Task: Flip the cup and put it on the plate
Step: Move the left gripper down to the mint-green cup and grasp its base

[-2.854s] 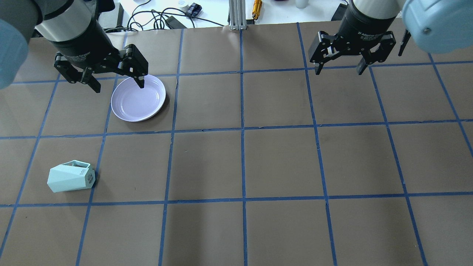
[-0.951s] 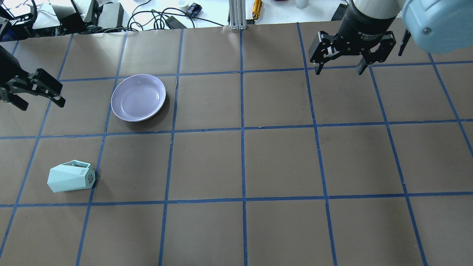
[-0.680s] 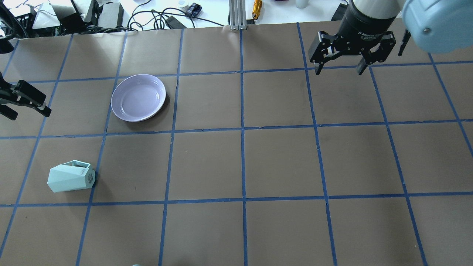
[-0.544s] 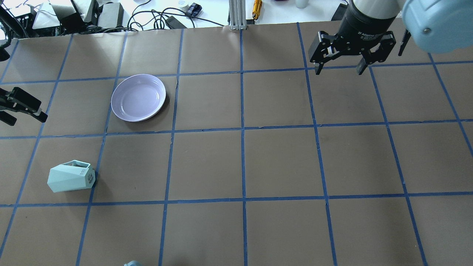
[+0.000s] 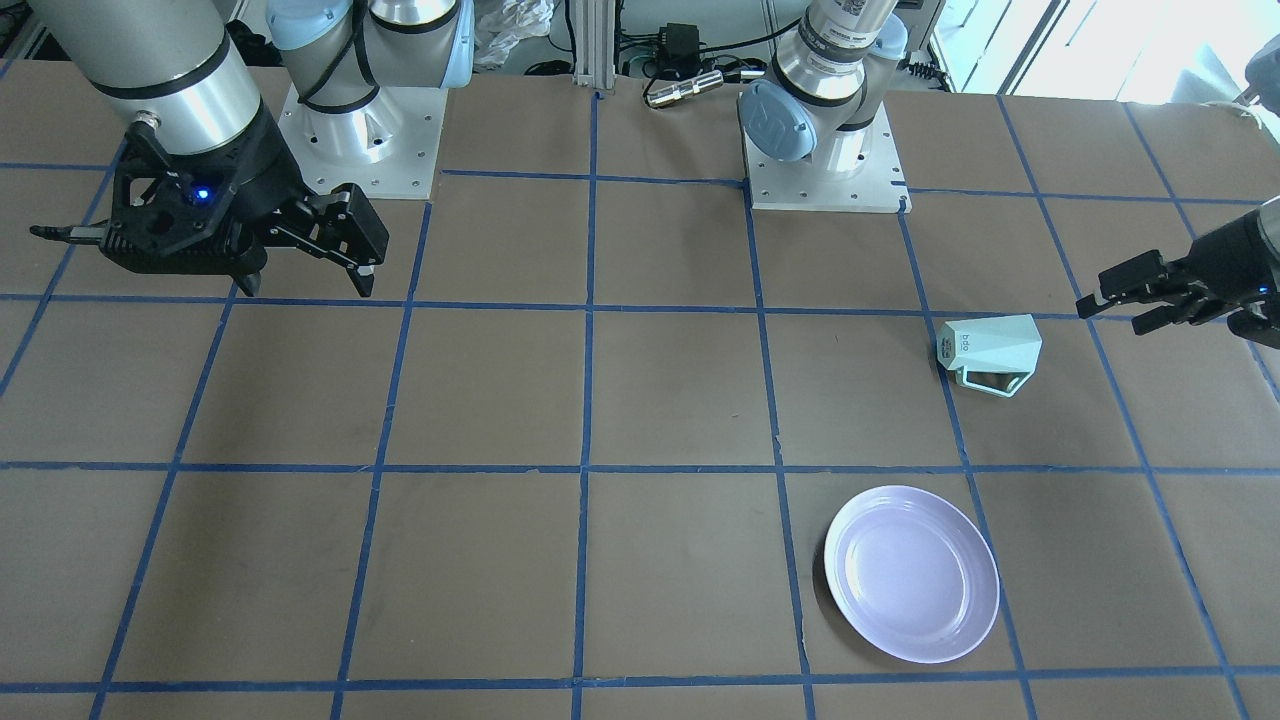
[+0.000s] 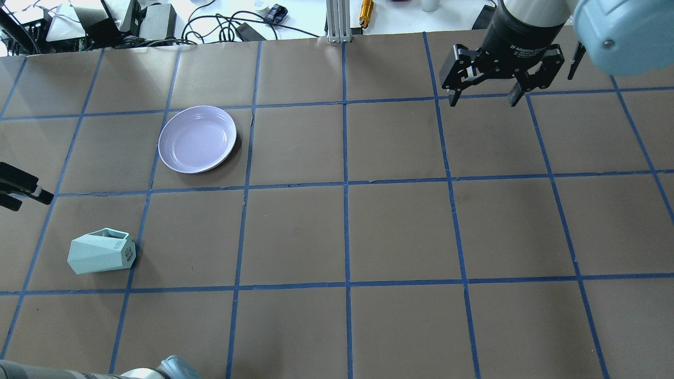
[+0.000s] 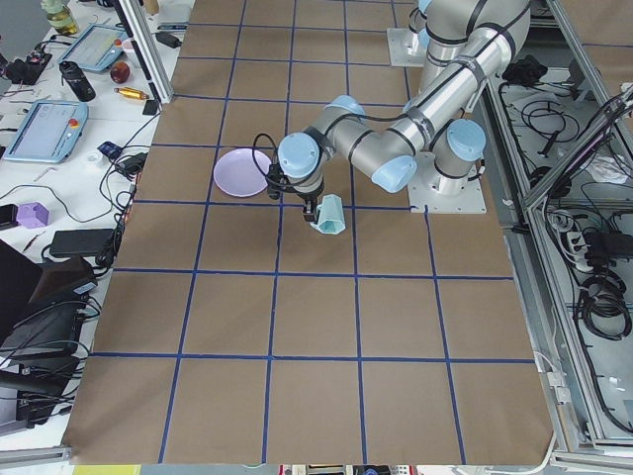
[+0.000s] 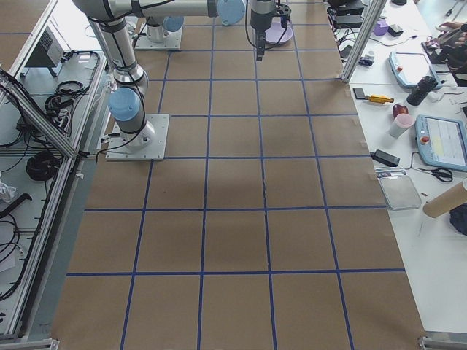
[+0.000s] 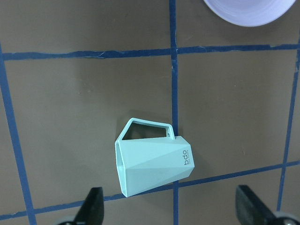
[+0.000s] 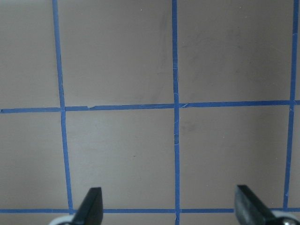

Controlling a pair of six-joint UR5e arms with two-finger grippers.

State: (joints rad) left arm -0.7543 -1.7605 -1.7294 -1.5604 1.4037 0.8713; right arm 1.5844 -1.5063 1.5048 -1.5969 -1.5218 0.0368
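Note:
The mint-green cup (image 6: 101,251) lies on its side on the brown table, base to the right and handle toward the far side. It also shows in the front view (image 5: 990,345) and the left wrist view (image 9: 152,164). The lavender plate (image 6: 197,139) sits empty beyond it; its edge shows in the left wrist view (image 9: 246,9). My left gripper (image 6: 32,202) is open at the left edge, above the table. In its wrist view the cup lies just ahead of the spread fingers (image 9: 93,208). My right gripper (image 6: 483,102) is open and empty at the far right.
Blue tape lines grid the table. Cables, power bricks and an aluminium post (image 6: 337,21) line the far edge. The left arm's blue elbow joint (image 6: 174,368) pokes in at the near edge. Both arm bases (image 5: 820,170) stand on the robot's side.
My left gripper has swung from over the plate out to the left edge and nearer, toward the cup. Its elbow has come into view. Cup, plate and right arm have not moved.

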